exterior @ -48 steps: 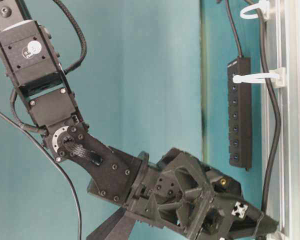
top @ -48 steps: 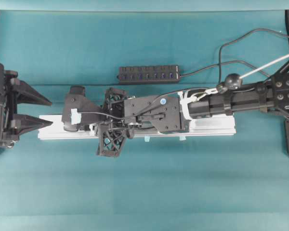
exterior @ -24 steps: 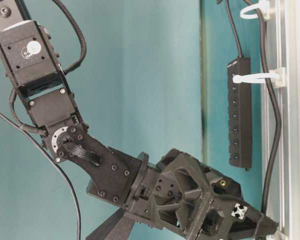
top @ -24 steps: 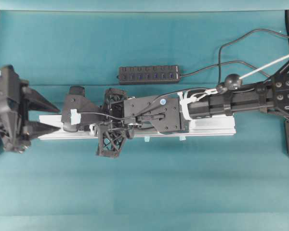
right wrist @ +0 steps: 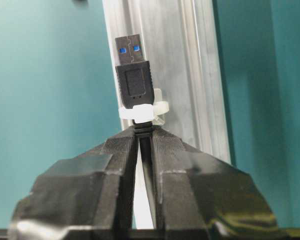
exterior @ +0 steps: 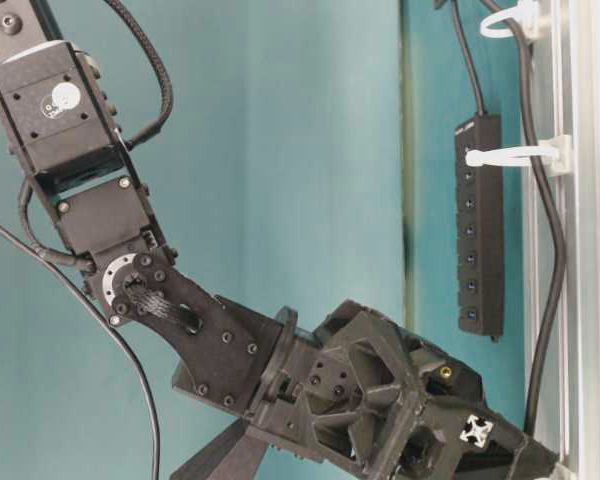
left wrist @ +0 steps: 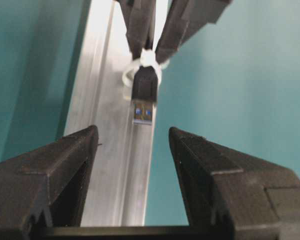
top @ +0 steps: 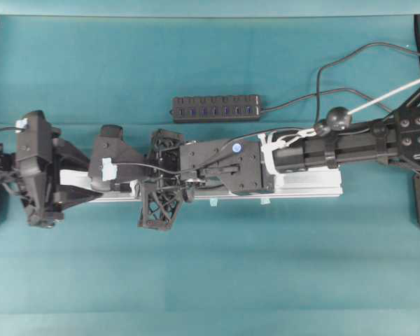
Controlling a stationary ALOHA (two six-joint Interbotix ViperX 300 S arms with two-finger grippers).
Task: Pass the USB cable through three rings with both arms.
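One USB cable (right wrist: pixel 134 82), three rings (exterior: pixel 510 155) visible

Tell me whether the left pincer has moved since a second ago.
Yes. In the overhead view the left pincer has advanced rightward from the left edge, and its open fingers now straddle the left end of the aluminium rail, toward the USB cable plug.

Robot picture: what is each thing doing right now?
USB cable: plug poked through a ring, pinched behind it.
Ring: around the plug's base.
Right gripper: shut on the cable.
Left gripper: open, facing the plug, not touching it.
Hub bar: lying flat, untouched.
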